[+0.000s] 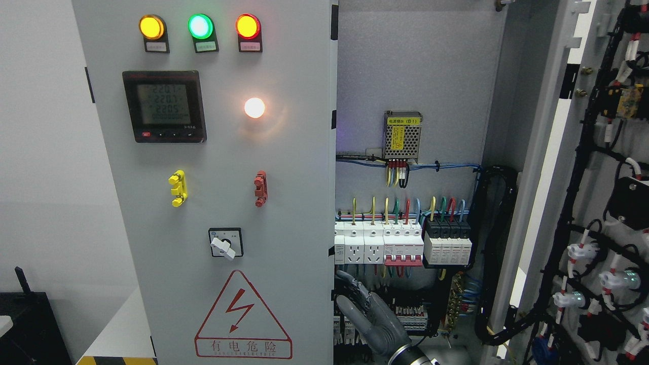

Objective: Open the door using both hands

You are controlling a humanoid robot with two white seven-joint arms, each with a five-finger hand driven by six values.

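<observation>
The grey electrical cabinet has two doors. The left door (289,203) stands closed, or nearly so, and carries four lamps, a meter and a rotary switch. Swung wide to the right, the right door (552,167) shows its wired inner face. My right hand (362,309) rises from the bottom edge, just right of the middle, inside the open bay. Its fingers (350,286) are stretched out, slightly curved, and point up-left to the left door's free edge (334,263). I cannot tell whether they touch that edge. They hold nothing. My left hand does not show.
Inside the bay sit a row of breakers and sockets (400,246), a small power supply (403,136) and black cable bundles (499,253). A black box (30,329) stands low at the left beside a white wall.
</observation>
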